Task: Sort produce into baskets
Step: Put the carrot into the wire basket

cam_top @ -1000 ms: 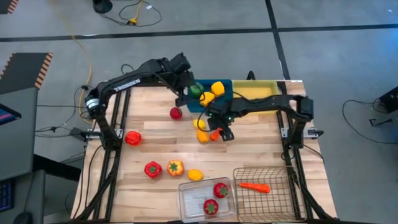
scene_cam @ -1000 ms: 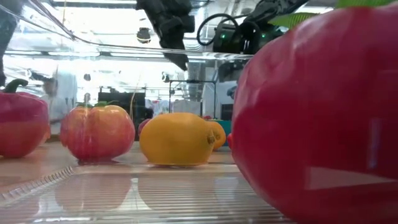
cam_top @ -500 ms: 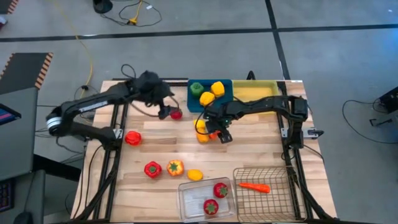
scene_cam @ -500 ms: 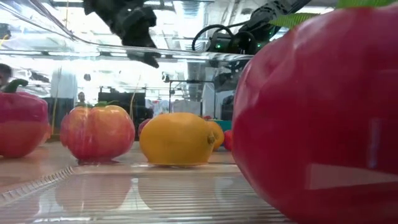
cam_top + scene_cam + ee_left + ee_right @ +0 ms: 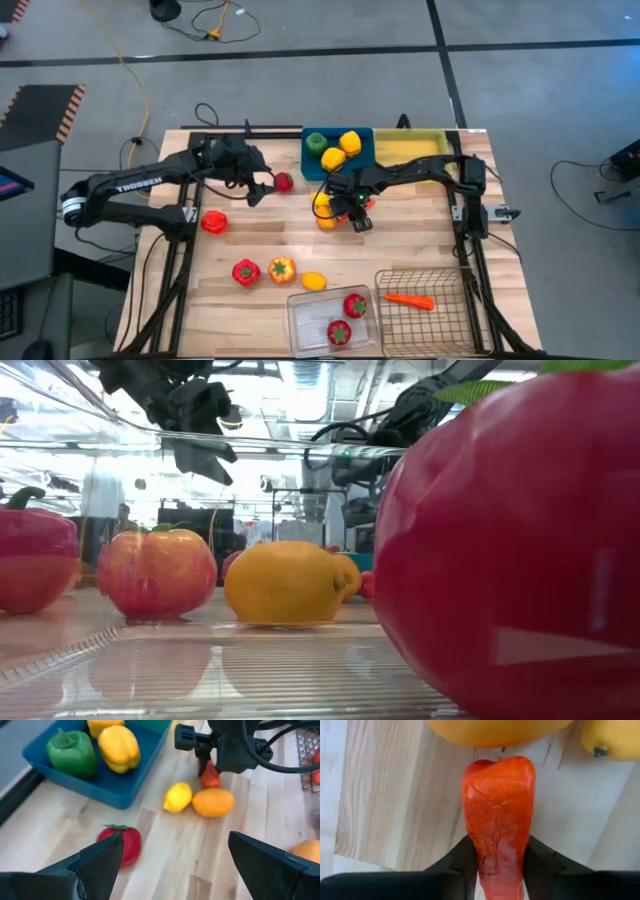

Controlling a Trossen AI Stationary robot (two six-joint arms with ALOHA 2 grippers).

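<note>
My right gripper [image 5: 356, 214] is shut on a red-orange, carrot-like piece [image 5: 497, 820] at the table's middle, beside a lemon [image 5: 322, 201] and an orange fruit [image 5: 328, 220]. My left gripper [image 5: 262, 190] is open and empty, just left of a round red fruit [image 5: 284, 182], which lies on the wood and also shows in the left wrist view [image 5: 122, 844]. The blue tray [image 5: 358, 163] holds a green pepper [image 5: 315, 143] and two yellow peppers [image 5: 342, 148]. The yellow tray [image 5: 413, 150] stands beside it. My right gripper pinches the red-orange piece by its near end [image 5: 492, 862] between its two fingers. The piece runs forward along the fingers, its far tip close to the orange fruit [image 5: 497, 727]. The fingers come from above, pointing down. Whether the piece is clear of the wood, I cannot tell.
Two red peppers [image 5: 213, 222] [image 5: 246, 272], an orange-red pepper [image 5: 281, 268] and a lemon [image 5: 314, 281] lie at the near left. The clear bin [image 5: 300, 325] holds two red fruits. The wire basket [image 5: 440, 318] holds a carrot [image 5: 410, 299].
My left gripper has gone from above the blue tray toward the table's left and down, and now stands beside the round red fruit. My right gripper has stayed at the red-orange piece.
</note>
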